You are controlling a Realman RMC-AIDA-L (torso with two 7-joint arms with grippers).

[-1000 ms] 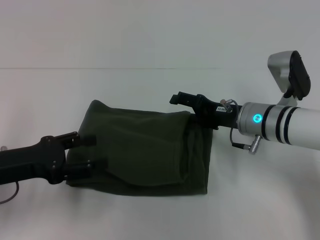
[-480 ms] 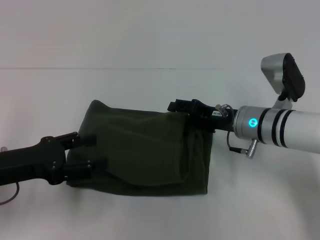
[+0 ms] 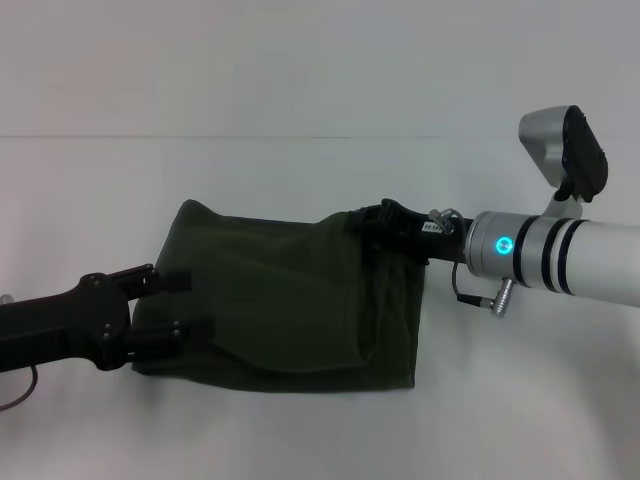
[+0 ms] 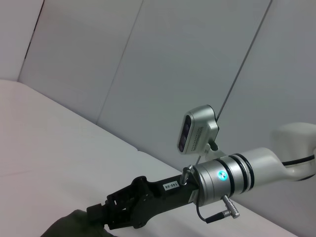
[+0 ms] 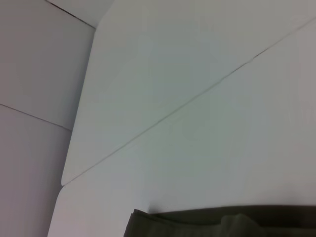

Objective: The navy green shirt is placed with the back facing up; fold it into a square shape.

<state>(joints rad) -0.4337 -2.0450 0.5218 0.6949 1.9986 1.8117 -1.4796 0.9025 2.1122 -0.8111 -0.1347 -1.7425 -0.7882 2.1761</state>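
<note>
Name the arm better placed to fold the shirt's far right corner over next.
Right, probably. The right gripper sits at the far right corner of the navy green shirt, where the cloth looks bunched. The left gripper is at the opposite edge.

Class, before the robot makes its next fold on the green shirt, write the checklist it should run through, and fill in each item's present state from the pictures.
1. Shirt lies on the table, already folded to a compact block: ok.
2. Left pincer sits at the shirt's left edge: ok.
3. Left pincer gripping cloth: no.
4. Right pincer is at the shirt's far right corner, cloth bunched around it: ok.
5. Right pincer gripping cloth: cannot tell.
6. Shape is a neat square: not ok; the right layer is rumpled and the edges are uneven.
</note>
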